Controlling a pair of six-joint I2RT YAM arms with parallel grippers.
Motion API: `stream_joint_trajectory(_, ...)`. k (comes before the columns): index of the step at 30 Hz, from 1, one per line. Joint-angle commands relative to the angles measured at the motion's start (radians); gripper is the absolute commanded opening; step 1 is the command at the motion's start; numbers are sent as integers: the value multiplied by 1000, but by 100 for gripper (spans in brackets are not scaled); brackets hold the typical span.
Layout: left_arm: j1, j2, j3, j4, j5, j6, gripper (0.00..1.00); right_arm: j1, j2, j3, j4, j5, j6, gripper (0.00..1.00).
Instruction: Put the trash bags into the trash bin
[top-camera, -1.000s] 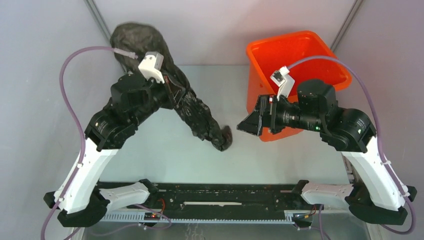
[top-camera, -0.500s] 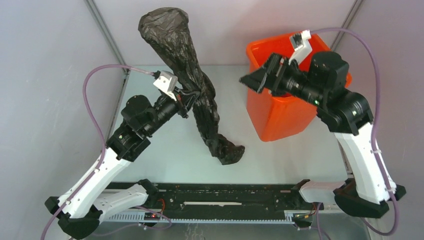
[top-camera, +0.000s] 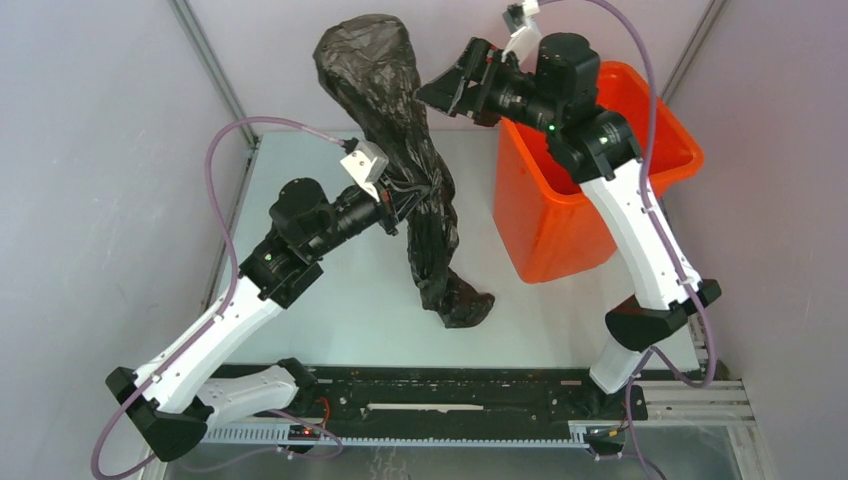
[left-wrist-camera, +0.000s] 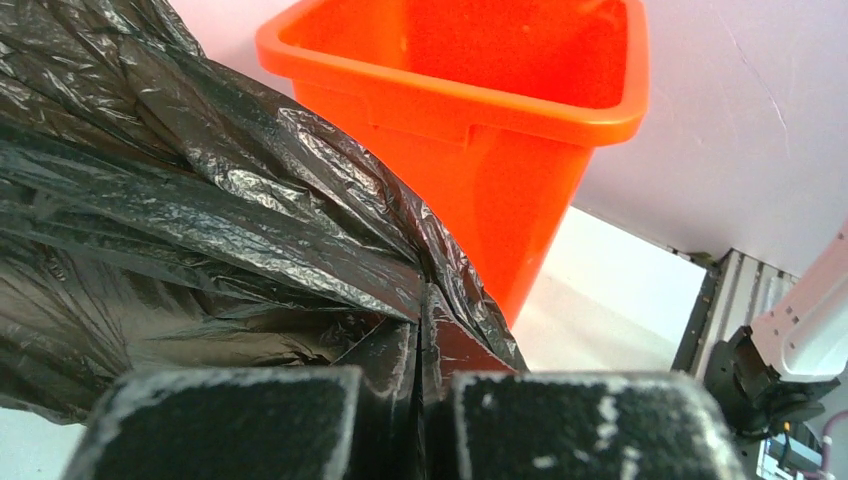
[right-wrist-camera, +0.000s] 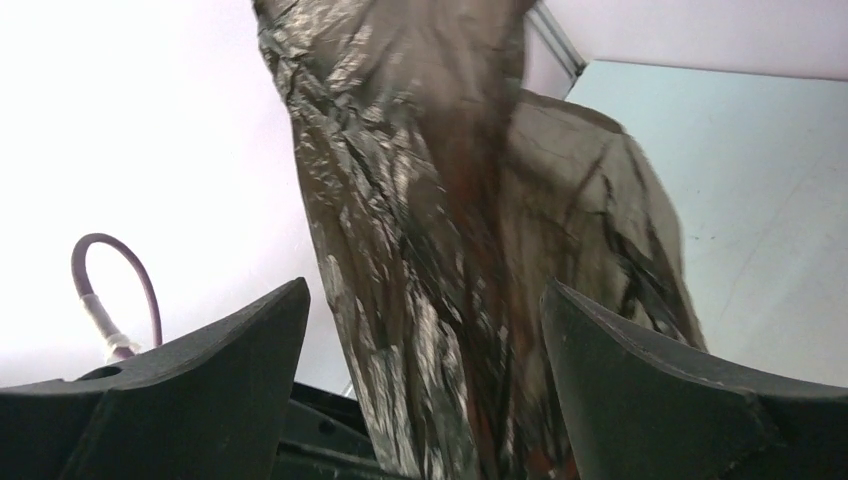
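Observation:
The black crinkly trash bag (top-camera: 390, 110) hangs lifted over the table, its upper end high at the back and its lower end (top-camera: 455, 300) trailing near the table. My left gripper (top-camera: 405, 200) is shut on the bag's middle; in the left wrist view the plastic (left-wrist-camera: 250, 230) is pinched between the jaws. The orange trash bin (top-camera: 560, 215) stands at the right, also in the left wrist view (left-wrist-camera: 470, 90). My right gripper (top-camera: 445, 90) is open, raised beside the bag's top, left of the bin. In the right wrist view the bag (right-wrist-camera: 440, 250) hangs between its spread fingers (right-wrist-camera: 220, 370).
Grey walls close in the left, back and right sides. A black rail (top-camera: 450, 395) runs along the table's near edge between the arm bases. Purple cables (top-camera: 225, 160) loop from both wrists.
My left gripper has carried the bag to the right toward the bin. My right arm has risen from in front of the bin and swung left to the bag's top.

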Motion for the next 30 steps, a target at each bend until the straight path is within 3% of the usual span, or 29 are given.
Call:
stream_joint_trajectory(1,-16,16,58,6,46,34,0,26,33,43,113,-39,-27,94)
stream_joint_trajectory(6,-25,27,55,-18,63,37,0,55,91,41,123,23,-135,95)
stream_joint_trajectory(9,-35,26,51,-57,57,54,0,58,120,41,148,25,-157,85)
stream_joint_trajectory(12,-39,21,51,-103,-5,43,0,48,128,38,208,40,-176,59)
stream_joint_trajectory(16,-39,27,85,-186,-328,-25,0,0,147,44,353,34,-67,2)
stream_joint_trajectory(19,-39,47,160,-239,-557,-11,0,-34,181,78,507,-34,70,0)
stream_joint_trajectory(26,-37,178,534,-325,-727,126,1,-21,273,331,754,-103,243,0)
stream_joint_trajectory(30,-37,202,659,-343,-761,112,16,-14,207,272,787,-129,231,0)
